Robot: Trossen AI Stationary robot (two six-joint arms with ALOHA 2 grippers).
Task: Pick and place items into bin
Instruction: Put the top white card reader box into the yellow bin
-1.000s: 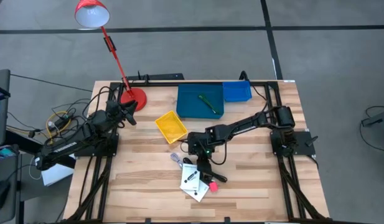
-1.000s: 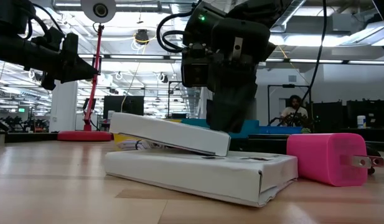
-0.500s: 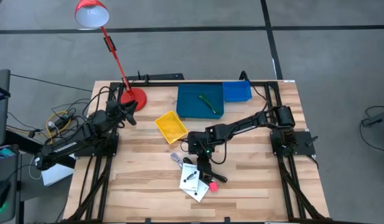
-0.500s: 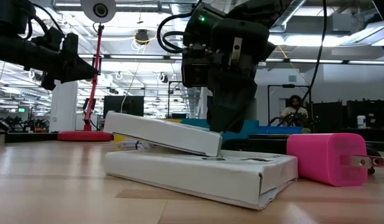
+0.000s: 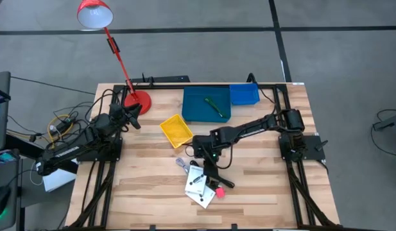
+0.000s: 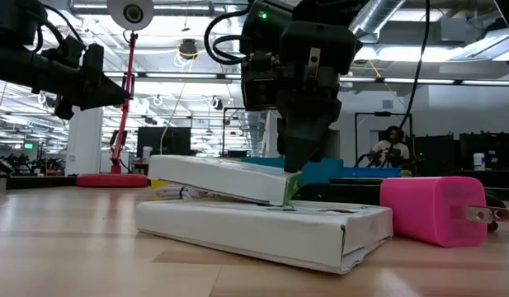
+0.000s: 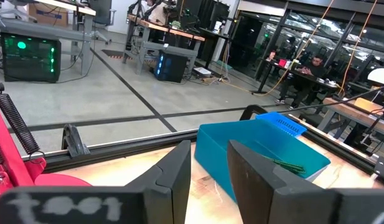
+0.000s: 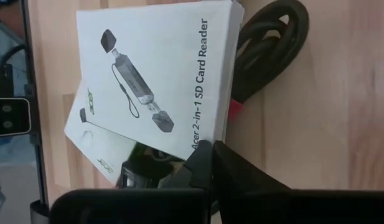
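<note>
Two white card boxes lie stacked near the table's middle. The upper box (image 8: 148, 68) (image 6: 221, 177) carries a black card-reader picture and leans on the lower box (image 6: 262, 233). My right gripper (image 6: 292, 169) (image 5: 206, 174) is shut and stands over the upper box's end. A black cable (image 8: 266, 50) lies beside the boxes, and a pink plug (image 6: 435, 211) (image 5: 218, 191) sits on the table by the lower box. A bundled green cable (image 5: 214, 106) lies in the large blue bin (image 5: 192, 110). My left gripper (image 7: 210, 171), open, waits at the table's left. My right gripper comes from above, pointing down, with its shut fingertips (image 8: 203, 155) on the upper box's end edge (image 8: 211, 134), near a corner. The box stays tilted, its underside resting on the lower box. I cannot tell whether any of the edge sits between the fingers.
A yellow bin (image 5: 176, 128) and a small blue bin (image 5: 244, 94) stand by the large one. A red lamp's base (image 5: 137, 100) sits at the far left. A bundled grey-white cable (image 5: 183, 164) lies to the back left of the boxes. A person sits in the room beyond.
My right gripper has risen a little over the boxes, its fingers still down on the upper box's end. The upper box has shifted slightly on the lower one and now lies somewhat flatter.
</note>
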